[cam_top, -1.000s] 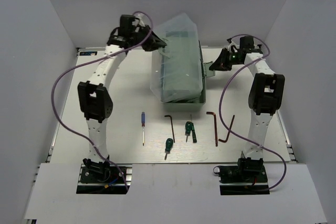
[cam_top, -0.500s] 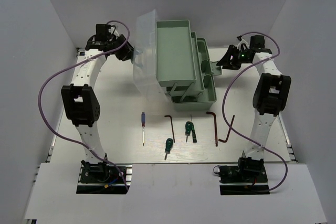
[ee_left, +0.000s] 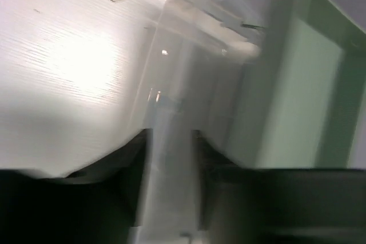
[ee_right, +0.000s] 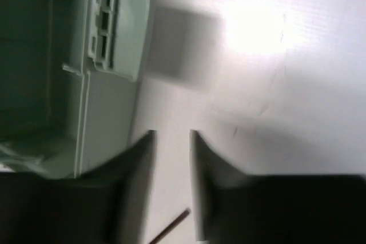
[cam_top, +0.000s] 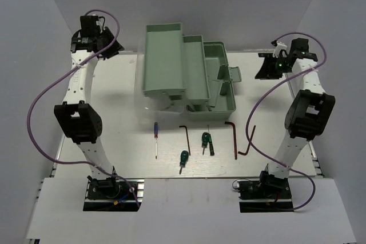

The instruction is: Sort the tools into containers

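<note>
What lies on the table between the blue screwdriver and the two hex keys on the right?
The top view shows a lone hex key and three green screwdrivers between the blue screwdriver and the right hex keys.

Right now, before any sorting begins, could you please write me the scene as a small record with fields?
toolbox: mint-green, folded out, trays stepped, at far middle of table
blue-handled screwdriver: on table, left end of the row
green-handled screwdrivers: three, on table, mid row
hex keys: three, on table, none in a tray
left tool: open, nothing held
right tool: open, nothing held
</note>
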